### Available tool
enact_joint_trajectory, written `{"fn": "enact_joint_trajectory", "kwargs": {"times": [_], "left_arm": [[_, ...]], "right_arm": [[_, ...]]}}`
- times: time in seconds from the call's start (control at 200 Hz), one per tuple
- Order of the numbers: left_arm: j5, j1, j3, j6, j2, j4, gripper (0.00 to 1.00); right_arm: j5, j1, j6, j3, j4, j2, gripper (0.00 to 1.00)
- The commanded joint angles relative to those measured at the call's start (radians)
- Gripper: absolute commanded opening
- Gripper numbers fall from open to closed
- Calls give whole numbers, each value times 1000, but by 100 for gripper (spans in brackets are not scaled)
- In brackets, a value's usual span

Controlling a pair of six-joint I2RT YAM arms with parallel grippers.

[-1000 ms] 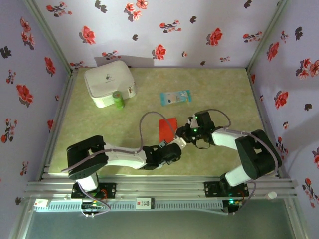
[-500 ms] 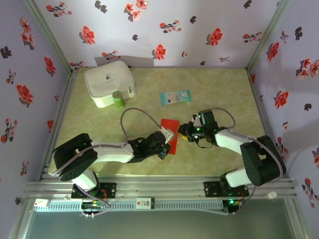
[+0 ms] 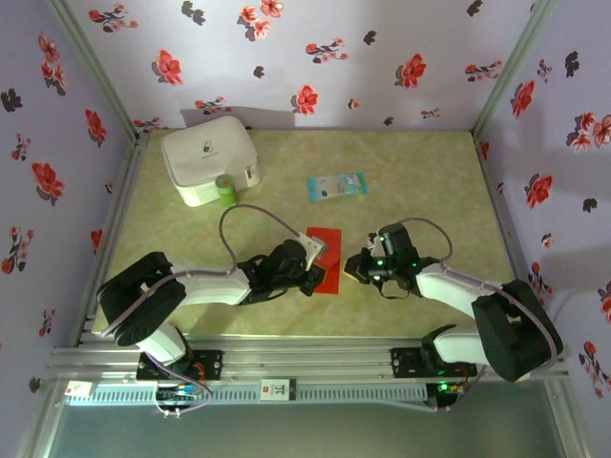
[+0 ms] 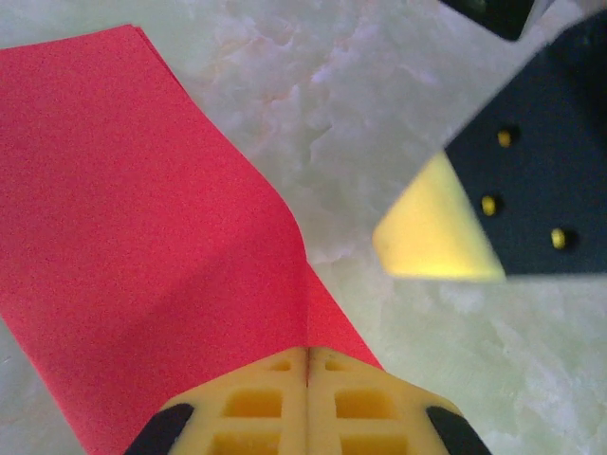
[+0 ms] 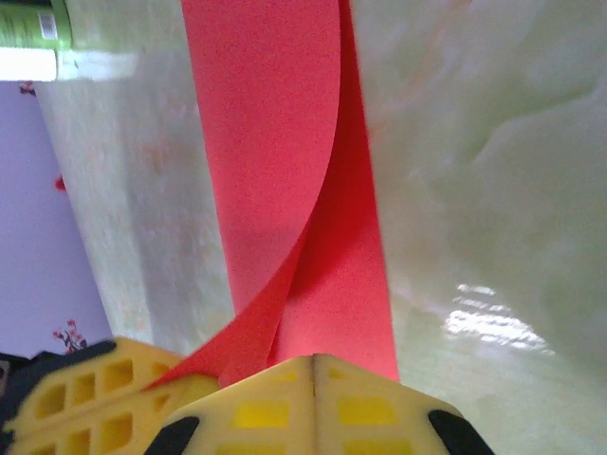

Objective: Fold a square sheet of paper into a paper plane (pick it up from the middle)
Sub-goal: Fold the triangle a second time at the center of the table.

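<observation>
The left gripper (image 4: pixel 308 365) was clamped on the paper (image 4: pixel 142 237), and a raised crease ran straight out from between its closed tips. The right gripper (image 5: pixel 314 372) met it from the opposite side, jaws pressed together, with the folded red strip lying on the table (image 5: pixel 474 142) just ahead of its tips (whether it truly pinched the sheet could not be told). An upper flap curled down to its left. A green bottle (image 5: pixel 33 24) stood far ahead, to its left.
</observation>
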Motion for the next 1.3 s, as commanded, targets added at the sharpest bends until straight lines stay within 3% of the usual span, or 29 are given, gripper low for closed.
{"fn": "enact_joint_trajectory", "kwargs": {"times": [0.0, 0.385, 0.735, 0.91, 1.065, 1.295], "left_arm": [[27, 14, -8, -28, -18, 24, 0], [27, 18, -1, -40, -7, 7, 0], [30, 32, 8, -113, 24, 41, 0], [42, 34, 11, -166, 54, 88, 0], [43, 34, 5, -193, 65, 119, 0], [43, 34, 2, -203, 77, 134, 0]], "right_arm": [[43, 53, 15, -5, 12, 13, 0], [95, 120, -8, 48, 3, 140, 0], [309, 118, -265, 151, -378, 204, 0], [259, 119, -253, 182, -351, 166, 0], [137, 118, -192, 167, -236, 118, 2], [87, 119, -116, 137, -125, 175, 2]]}}
